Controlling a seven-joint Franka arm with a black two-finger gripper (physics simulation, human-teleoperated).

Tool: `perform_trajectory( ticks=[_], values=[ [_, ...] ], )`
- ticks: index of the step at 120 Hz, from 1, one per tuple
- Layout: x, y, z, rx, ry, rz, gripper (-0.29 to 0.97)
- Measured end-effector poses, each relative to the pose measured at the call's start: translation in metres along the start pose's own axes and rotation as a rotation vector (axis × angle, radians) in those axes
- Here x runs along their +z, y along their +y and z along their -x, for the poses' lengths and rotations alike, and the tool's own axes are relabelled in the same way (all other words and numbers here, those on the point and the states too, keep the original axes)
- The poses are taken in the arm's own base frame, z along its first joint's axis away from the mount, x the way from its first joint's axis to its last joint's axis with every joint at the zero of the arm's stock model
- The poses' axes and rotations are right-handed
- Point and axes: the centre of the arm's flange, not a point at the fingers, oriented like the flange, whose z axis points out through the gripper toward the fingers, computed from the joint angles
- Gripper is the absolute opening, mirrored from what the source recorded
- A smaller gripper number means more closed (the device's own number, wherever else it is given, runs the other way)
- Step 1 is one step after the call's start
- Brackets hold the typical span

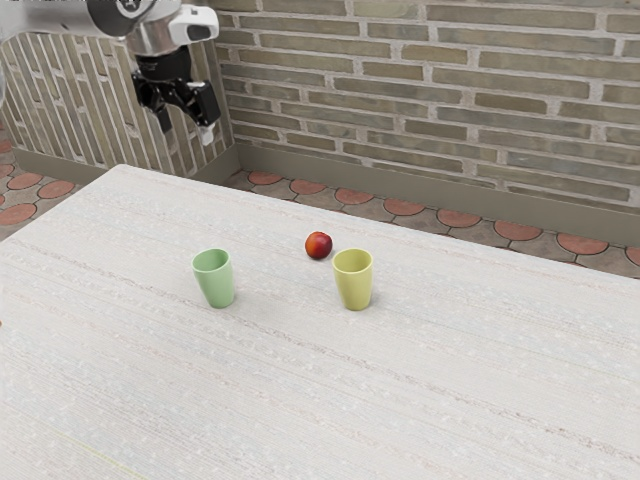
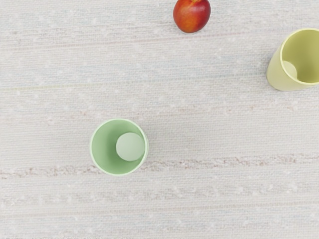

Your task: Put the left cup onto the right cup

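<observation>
Nothing is done yet; the black two-finger gripper (image 1: pixel 184 126) hangs high over the pale table (image 1: pixel 450 380), fingers apart, holding nothing; the light green plastic cup (image 1: pixel 214 277) stands upright on it, well apart from the yellow plastic cup (image 1: pixel 352 278); grasping, lifting and stacking all remain, I judge.

Pale wood-grain table (image 1: pixel 420 400), grey-green brick wall (image 1: pixel 450 90) behind, red scalloped paving floor (image 1: pixel 440 215), even light
</observation>
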Motion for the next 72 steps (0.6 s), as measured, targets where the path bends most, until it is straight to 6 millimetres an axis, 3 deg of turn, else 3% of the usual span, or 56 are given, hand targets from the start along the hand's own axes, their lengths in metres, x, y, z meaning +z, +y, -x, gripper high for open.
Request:
perform_trajectory(
  ticks=[17, 30, 42, 62, 72],
  values=[
    [0.030, -0.002, -0.003, -0.012, -0.044, -0.001, 0.66],
    [0.071, -0.055, -0.001, -0.104, -0.079, -0.001, 0.66],
    [0.111, -0.080, -0.002, -0.143, -0.094, -0.006, 0.66],
    [0.194, -0.096, -0.010, -0.178, -0.134, 0.010, 0.65],
    [0.224, -0.094, -0.013, -0.192, -0.144, 0.030, 0.65]
  ],
)
